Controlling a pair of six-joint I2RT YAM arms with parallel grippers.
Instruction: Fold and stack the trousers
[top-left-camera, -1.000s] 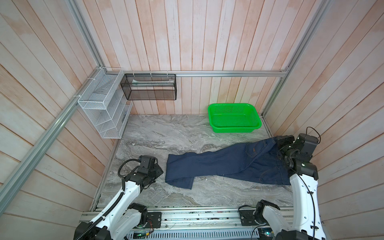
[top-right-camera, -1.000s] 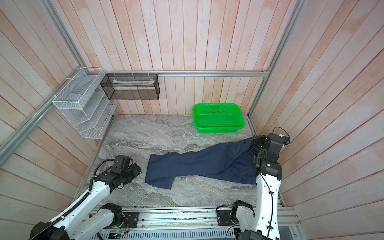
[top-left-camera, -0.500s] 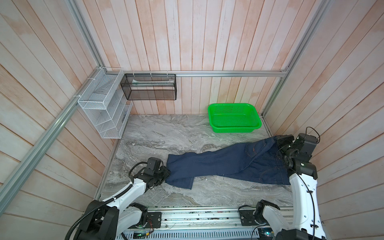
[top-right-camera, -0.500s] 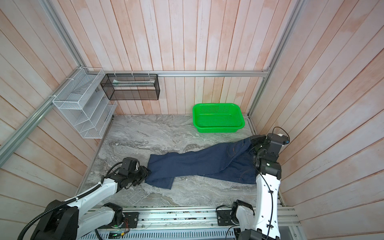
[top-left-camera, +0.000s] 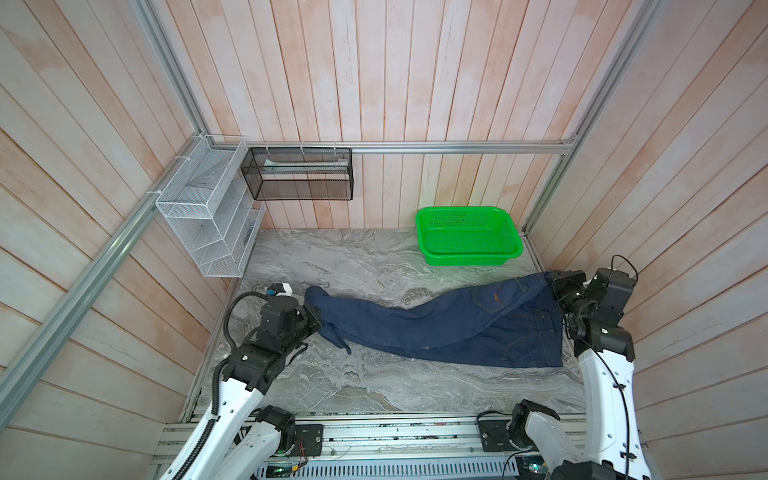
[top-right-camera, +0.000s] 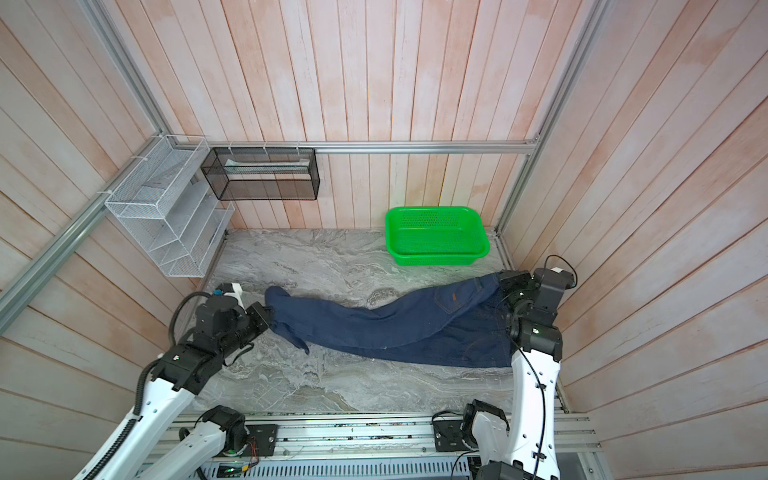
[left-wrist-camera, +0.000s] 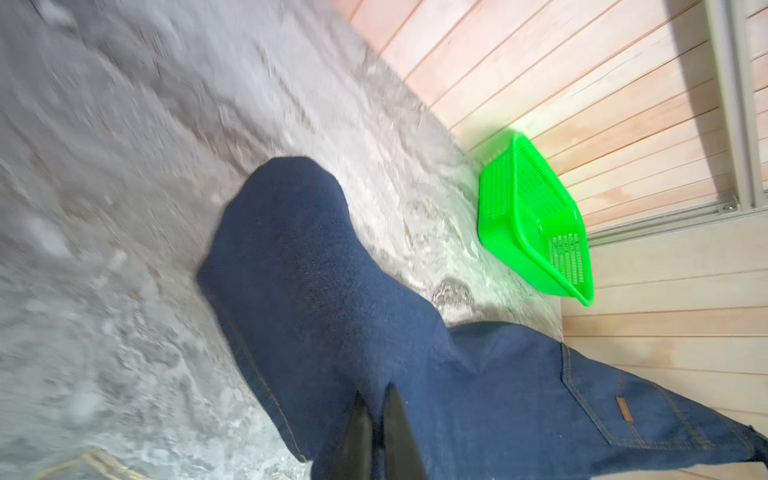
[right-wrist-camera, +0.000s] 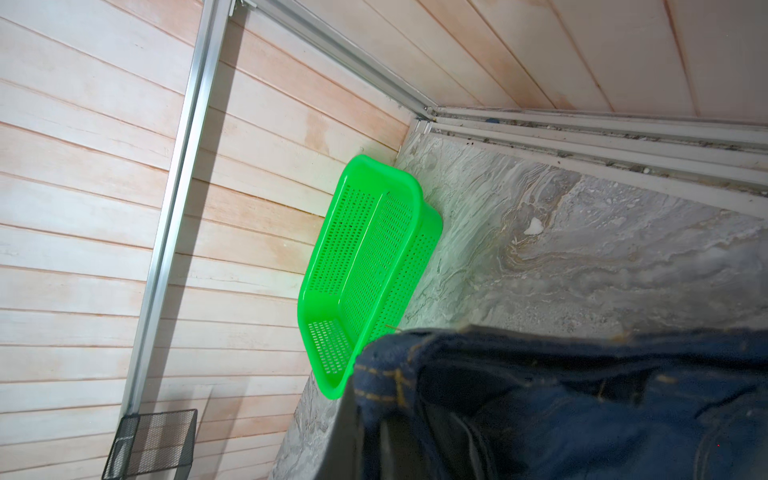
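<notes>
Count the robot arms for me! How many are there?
2. The left arm stands left, its left gripper shut on the trousers' leg end. The right arm stands right, its right gripper shut on the waist. No others show.

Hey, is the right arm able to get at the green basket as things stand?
Probably yes: the green basket sits just beyond the right pincer, with only bare table between. But that pincer is shut on the trousers, so it would have to let go or drag them along.

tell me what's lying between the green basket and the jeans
Nothing. In both top views only a bare strip of marble tabletop separates the green basket from the trousers.
</notes>
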